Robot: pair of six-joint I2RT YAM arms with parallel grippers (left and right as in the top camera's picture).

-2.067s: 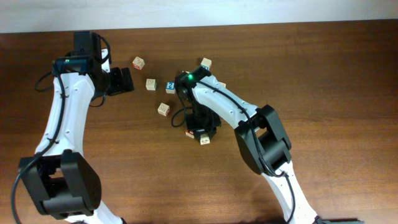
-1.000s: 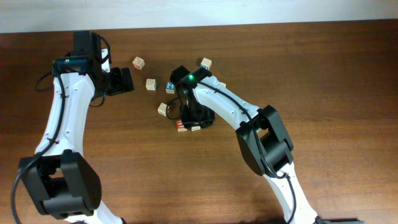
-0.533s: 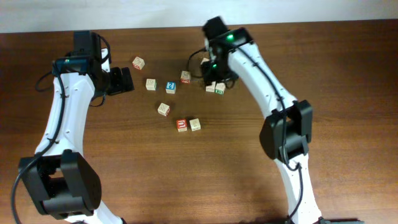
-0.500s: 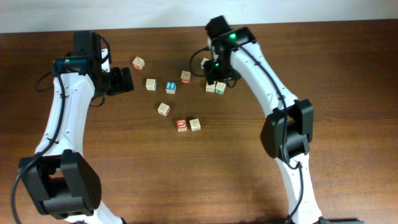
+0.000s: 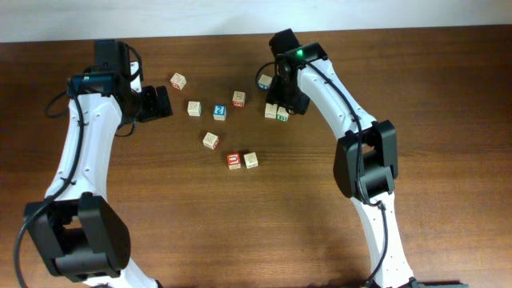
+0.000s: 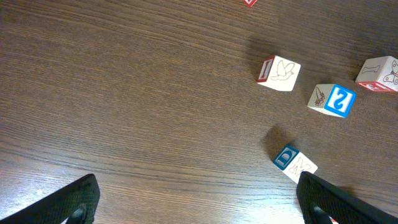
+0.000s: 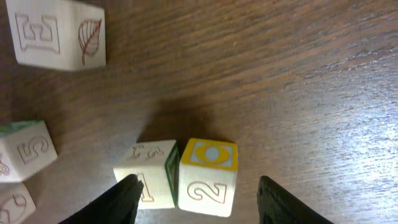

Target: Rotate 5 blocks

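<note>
Our right claw (image 7: 198, 190), part open and empty, straddles the green-sided block (image 7: 147, 182) and yellow-topped block (image 7: 208, 177); we centre on one before closing.

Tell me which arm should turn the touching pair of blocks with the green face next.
Right. The right gripper hangs open directly over that pair, one finger on either side. The left gripper, also open, sits farther off, with the blue block and others between.

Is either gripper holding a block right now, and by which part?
Nothing is held. Left gripper open, empty; right gripper open astride the green-sided block and yellow-faced block.
</note>
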